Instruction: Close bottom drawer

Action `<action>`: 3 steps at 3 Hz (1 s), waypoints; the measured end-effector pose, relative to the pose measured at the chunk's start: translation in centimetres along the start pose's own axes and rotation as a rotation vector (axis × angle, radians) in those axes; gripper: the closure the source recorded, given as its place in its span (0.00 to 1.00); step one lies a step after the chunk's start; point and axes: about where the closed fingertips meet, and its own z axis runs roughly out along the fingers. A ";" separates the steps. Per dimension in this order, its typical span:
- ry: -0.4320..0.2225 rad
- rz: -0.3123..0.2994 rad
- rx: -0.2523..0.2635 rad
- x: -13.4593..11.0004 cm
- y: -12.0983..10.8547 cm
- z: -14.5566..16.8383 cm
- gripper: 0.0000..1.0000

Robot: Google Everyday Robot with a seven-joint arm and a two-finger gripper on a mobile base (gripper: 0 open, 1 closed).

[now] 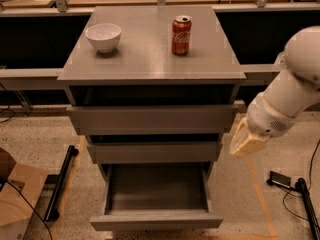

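The bottom drawer [156,220] of the grey cabinet is pulled far out, its shallow box empty and its flat front near the lower edge of the camera view. The middle drawer [154,152] and top drawer [152,119] above it stand slightly out. My gripper [246,141] hangs at the end of the white arm, right of the cabinet, level with the middle drawer and above and right of the bottom drawer's front corner. It touches nothing.
A white bowl [103,36] and a red cola can [181,35] stand on the cabinet top [150,59]. A cardboard box [17,196] and a black bar [59,184] lie on the floor at left. Cables and a black device [282,180] lie at right.
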 end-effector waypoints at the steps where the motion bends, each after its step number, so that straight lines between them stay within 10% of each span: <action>1: -0.001 0.036 -0.190 2.5 1.5 9.6 1.00; 3: -0.073 0.143 -0.300 6.8 3.8 24.5 1.00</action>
